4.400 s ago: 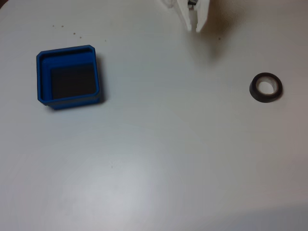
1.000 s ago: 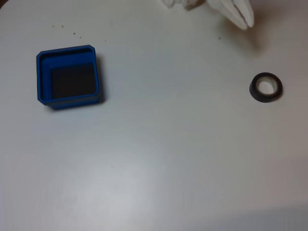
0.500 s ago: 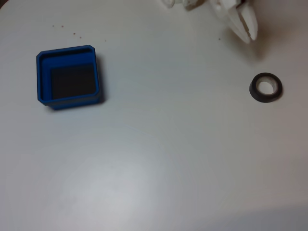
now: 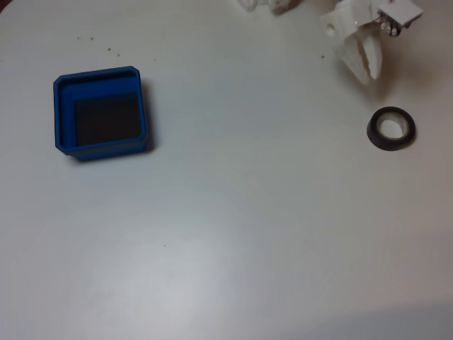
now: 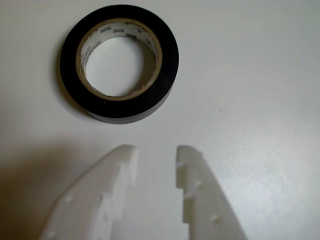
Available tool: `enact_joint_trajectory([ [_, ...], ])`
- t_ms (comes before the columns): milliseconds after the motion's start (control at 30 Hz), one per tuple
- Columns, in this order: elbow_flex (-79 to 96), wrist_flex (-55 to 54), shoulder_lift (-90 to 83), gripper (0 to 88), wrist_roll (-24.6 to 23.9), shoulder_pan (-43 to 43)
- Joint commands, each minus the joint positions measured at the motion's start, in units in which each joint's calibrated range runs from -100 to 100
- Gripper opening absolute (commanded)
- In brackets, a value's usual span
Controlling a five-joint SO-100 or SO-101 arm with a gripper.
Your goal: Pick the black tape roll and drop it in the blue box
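Note:
The black tape roll (image 4: 374, 134) lies flat on the white table at the right in the fixed view, its pale core facing up. My white gripper (image 4: 368, 73) hangs just above and left of it in that view, apart from it. In the wrist view the tape roll (image 5: 125, 109) sits ahead of the gripper (image 5: 156, 150), a little left of its centre line. The jaws stand open by a narrow gap with nothing between them. The blue box (image 4: 62, 117) with its dark floor rests far off at the left of the fixed view.
A few small dark specks (image 4: 92, 40) mark the table above the box. A wide stretch of white tabletop (image 4: 255, 142) separates the box from the tape roll.
The gripper has come down from the top edge towards the tape roll over the last second, and its fingers have parted slightly. Tape roll and box have not moved.

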Motion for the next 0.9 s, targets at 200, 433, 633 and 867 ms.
enact_joint_trajectory([
  [200,-16.05,16.07,7.18,1.4,-0.66,0.13],
  [433,-24.13,19.54,11.77,1.4,-4.78,0.13],
  [633,-26.65,19.54,14.7,1.4,-4.87,0.23],
  [867,-27.64,19.54,14.87,1.4,-4.95,0.13],
])
